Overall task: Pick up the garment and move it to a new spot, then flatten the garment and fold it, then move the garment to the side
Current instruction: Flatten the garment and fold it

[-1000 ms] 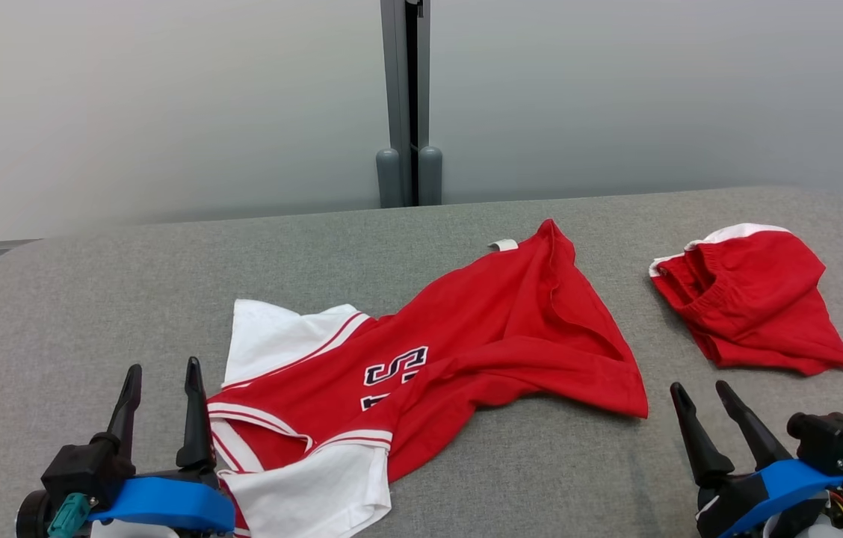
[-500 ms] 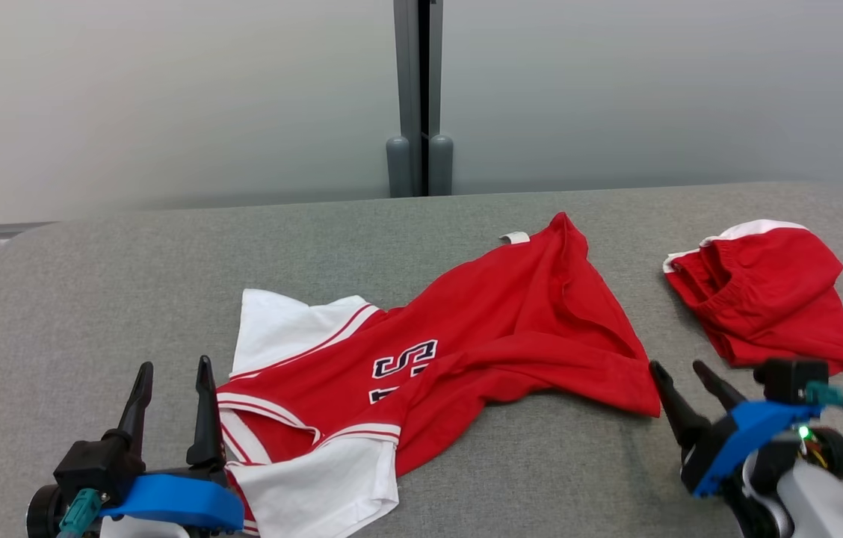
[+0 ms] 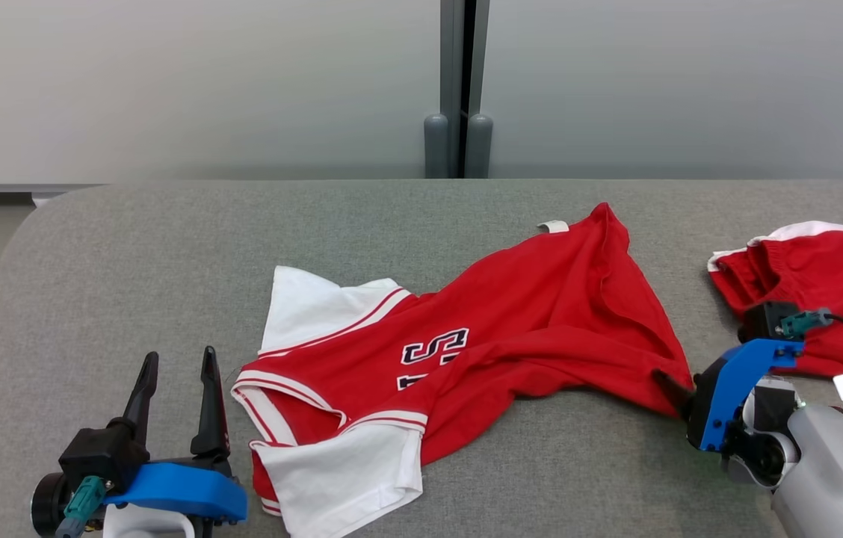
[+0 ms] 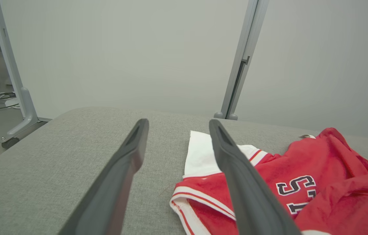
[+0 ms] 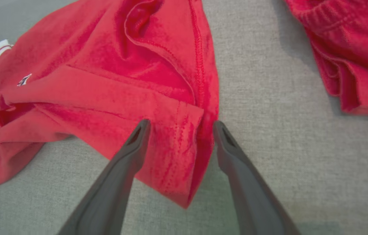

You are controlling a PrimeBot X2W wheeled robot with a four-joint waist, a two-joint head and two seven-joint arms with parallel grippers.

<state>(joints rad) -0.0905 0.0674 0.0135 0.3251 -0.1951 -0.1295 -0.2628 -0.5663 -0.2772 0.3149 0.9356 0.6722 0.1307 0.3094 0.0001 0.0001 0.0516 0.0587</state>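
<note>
Head view: the red shirt (image 3: pixel 511 336) lies crumpled and slantwise across the middle of the grey table (image 3: pixel 130 246), unfolded, so the step in hand is judged to be the first pickup. The left gripper (image 3: pixel 179 355) stands at the lower left, fingers spread, just beside the white sleeve (image 3: pixel 339 478) and clear of the cloth. The right gripper (image 3: pixel 672 385) points at the shirt's near right hem corner. A pair of red shorts (image 3: pixel 817 261) lies apart, further right. Left wrist view: the spread fingers frame table and part of the shirt's white sleeve and striped neckline, and the rest of the shirt lies toward the right of the view, behind and past the right-hand finger. Right wrist view: the fingers stand wide apart and straddle the hem corner (image 5: pixel 179 163), which lies between them; nothing is pinched. Whether the tips touch the cloth cannot be told. The next move calls for lowering onto that corner and closing on all its layers, keeping clear of the shorts.
</note>
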